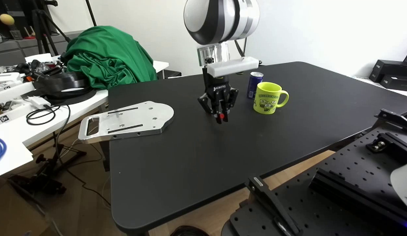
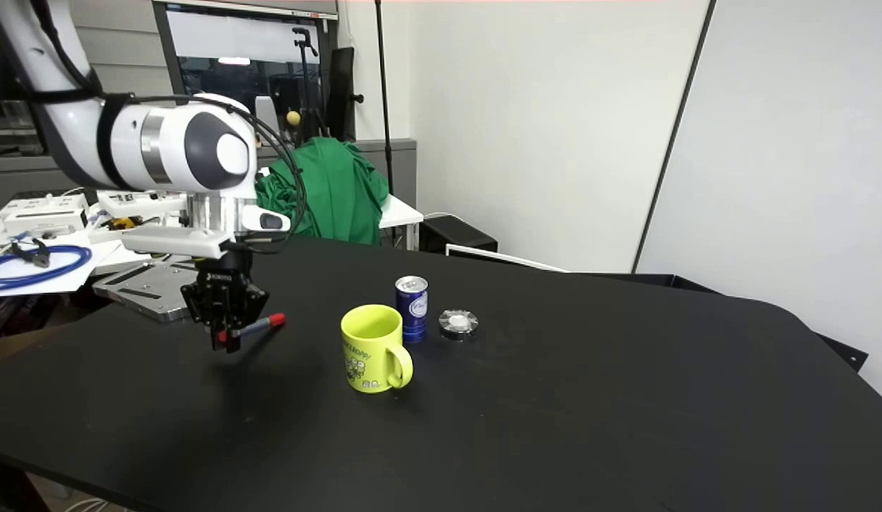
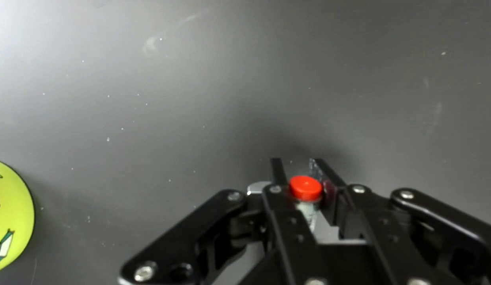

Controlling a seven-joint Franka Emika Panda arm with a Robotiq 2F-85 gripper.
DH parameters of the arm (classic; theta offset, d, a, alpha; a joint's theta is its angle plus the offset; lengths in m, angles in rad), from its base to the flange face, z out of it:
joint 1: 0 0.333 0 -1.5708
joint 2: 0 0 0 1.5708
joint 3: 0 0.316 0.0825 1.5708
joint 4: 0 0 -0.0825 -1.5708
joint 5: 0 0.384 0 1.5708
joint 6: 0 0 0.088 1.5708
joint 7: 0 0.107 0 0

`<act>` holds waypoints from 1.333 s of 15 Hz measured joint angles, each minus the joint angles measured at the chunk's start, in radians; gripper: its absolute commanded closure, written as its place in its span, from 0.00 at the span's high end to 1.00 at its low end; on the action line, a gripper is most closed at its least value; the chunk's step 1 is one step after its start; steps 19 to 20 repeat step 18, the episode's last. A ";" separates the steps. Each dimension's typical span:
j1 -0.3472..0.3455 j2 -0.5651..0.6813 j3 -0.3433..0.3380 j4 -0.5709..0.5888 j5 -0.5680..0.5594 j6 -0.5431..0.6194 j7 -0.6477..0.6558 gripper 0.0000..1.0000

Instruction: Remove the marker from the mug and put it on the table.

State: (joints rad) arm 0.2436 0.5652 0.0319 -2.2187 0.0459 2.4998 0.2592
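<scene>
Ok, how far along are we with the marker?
Done: the marker is out of the mug, which stands upright apart from it. In hand: the gripper appears closed on the marker, a red end showing between its fingers. Left: setting it down on the table and releasing; whether it touches the surface, I can't tell.

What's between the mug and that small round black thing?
The blue can stands between the mug and that round thing, as an exterior view shows.
</scene>
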 measured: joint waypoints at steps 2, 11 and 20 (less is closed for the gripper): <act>0.019 0.022 -0.018 -0.020 -0.020 0.038 0.027 0.48; -0.003 -0.074 -0.037 0.044 -0.020 -0.044 0.054 1.00; -0.065 -0.244 -0.031 0.068 -0.008 -0.152 0.027 1.00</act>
